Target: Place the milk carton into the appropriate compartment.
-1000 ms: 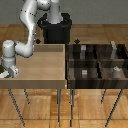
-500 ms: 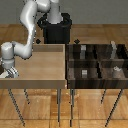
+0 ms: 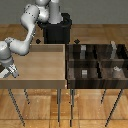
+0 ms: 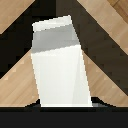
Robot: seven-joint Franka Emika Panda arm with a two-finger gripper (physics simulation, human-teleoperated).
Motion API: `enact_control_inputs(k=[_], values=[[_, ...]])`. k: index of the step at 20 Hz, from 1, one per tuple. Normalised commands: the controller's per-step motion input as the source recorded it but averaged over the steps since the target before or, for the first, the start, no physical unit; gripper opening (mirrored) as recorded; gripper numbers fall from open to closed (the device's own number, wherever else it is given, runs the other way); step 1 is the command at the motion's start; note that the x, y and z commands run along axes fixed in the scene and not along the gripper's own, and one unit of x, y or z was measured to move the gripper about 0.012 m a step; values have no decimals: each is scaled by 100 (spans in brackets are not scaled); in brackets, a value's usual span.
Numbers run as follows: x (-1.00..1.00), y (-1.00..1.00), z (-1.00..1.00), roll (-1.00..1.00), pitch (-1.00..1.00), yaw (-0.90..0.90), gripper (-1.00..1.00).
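The milk carton (image 4: 60, 62), a pale grey-white box with a gabled top, fills the wrist view, with the light wooden table and its dark side walls behind it. In the exterior view it shows only as a small white patch (image 3: 4, 74) under my gripper (image 3: 9, 71). They hang at the left edge of the light wooden table (image 3: 37, 65), on the exterior view's left. The gripper is shut on the carton, though the carton and the hand hide the fingertips. The dark compartment bin (image 3: 97, 61) stands far off on the exterior view's right.
The bin is split into several compartments. Small grey items sit in them: a box (image 3: 82, 50), a tall shape (image 3: 114, 47), a cube (image 3: 85, 73) and a bottle-like shape (image 3: 116, 70). The robot's black base (image 3: 57, 30) stands behind the table.
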Motion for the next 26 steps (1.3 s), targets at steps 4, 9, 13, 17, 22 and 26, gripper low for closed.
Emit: enact_control_inputs(k=[4,9,13,17,22,26], values=[[0,0,100,0,0,0,-100],[0,0,60,0,0,0,-100],[0,0,100,0,0,0,-100],[0,75,25,0,0,0,-100],[0,100,0,0,0,0,-100],[0,100,0,0,0,0,-100]])
